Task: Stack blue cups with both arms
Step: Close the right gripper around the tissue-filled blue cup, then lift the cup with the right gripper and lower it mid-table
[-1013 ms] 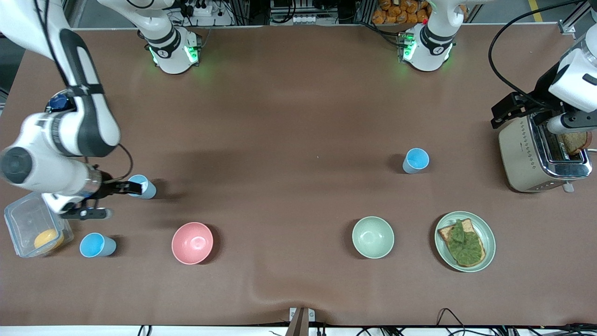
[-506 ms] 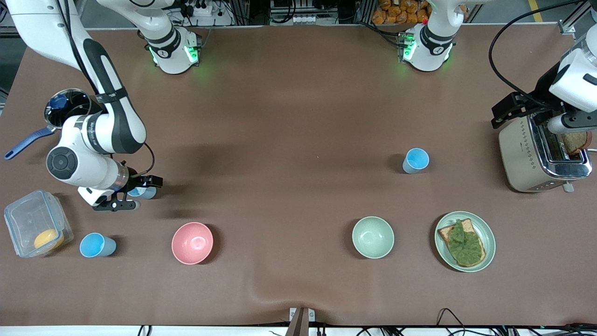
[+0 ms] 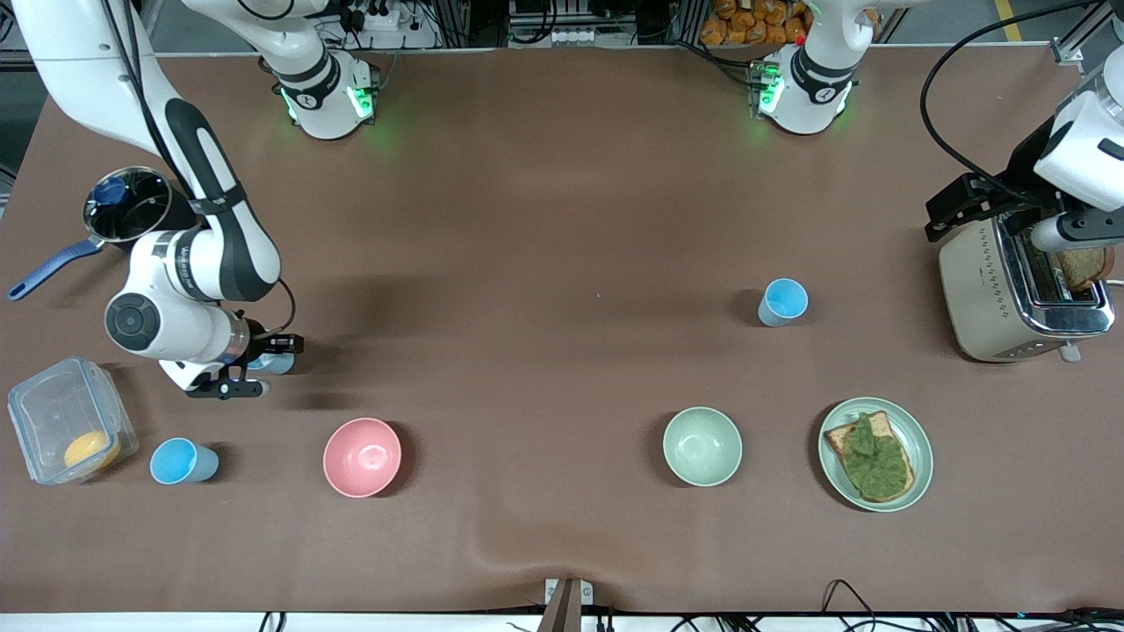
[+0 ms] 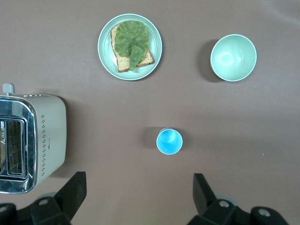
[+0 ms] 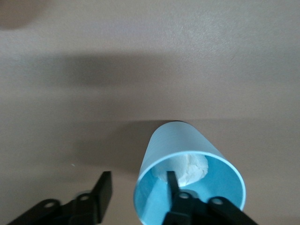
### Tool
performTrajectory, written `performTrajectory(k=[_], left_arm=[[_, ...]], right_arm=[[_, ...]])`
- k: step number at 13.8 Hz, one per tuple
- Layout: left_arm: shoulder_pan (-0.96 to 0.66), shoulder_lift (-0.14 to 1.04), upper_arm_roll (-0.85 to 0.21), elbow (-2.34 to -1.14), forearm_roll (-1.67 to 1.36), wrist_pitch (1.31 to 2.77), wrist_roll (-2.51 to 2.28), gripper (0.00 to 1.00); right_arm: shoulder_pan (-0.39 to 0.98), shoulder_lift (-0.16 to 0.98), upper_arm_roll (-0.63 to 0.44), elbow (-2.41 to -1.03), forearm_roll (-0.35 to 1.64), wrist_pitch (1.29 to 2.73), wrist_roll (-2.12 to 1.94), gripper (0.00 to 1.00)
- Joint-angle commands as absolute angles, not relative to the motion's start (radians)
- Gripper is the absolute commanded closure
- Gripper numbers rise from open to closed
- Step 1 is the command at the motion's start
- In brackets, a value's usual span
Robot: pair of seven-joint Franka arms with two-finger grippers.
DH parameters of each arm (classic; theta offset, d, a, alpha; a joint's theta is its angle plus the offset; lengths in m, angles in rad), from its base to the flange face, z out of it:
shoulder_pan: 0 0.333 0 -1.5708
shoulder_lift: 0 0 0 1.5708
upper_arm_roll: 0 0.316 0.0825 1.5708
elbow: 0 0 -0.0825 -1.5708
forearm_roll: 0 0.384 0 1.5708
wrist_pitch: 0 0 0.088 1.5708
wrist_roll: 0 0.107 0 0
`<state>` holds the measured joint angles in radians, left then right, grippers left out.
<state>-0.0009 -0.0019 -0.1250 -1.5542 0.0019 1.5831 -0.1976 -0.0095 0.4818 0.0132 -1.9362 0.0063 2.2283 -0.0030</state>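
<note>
Right gripper [image 3: 257, 364] low at paler blue cup [image 5: 187, 176] toward right arm's end of tabletop [image 3: 544, 219], fingers [image 5: 176, 194] spread, one inside rim, one outside, second blue cup [image 3: 182, 462] beside pink bowl [image 3: 362, 456], third blue cup [image 4: 169, 141] mid-tabletop under left gripper [image 4: 138, 199], fingers apart, empty

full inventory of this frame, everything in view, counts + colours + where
blue cups: 3, light blue; one near the toaster, one beside the clear container, one at the right end effector
pink bowl: 1, pink, right arm's end
green bowl: 1, pale green, beside the plate
plate: 1, pale green, holds toast with lettuce
toaster: 1, cream and chrome, left arm's end
clear container: 1, orange item inside
saucepan: 1, blue handle
right end effector: open, straddling that cup's wall
left end effector: open, above the table
</note>
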Motion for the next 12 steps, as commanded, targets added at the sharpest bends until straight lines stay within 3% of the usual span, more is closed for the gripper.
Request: performTrajectory(k=[1,6,10,12], left_arm=[[0.006,-0.003,-0.127,-1.543,-0.02,1.563,-0.206,0.0],[0.009,-0.003,-0.126,-1.545,-0.02,1.563,-0.206,0.0],[0.009,-0.003,-0.126,-1.545,-0.02,1.563,-0.206,0.0],[0.009,-0.003,-0.126,-1.545,-0.02,1.563,-0.206,0.0]], right_arm=[[-0.017,0.477,0.018,-1.911,-0.002,2.214,0.003,1.0],[0.015,0.445,0.026,-1.827,0.002,2.076,0.015,1.0],[0.174,0.446,0.026,-1.62,0.015,1.83,0.197,1.0],[0.288,0.462,0.028,-1.583,0.037,1.844,0.347,1.0]])
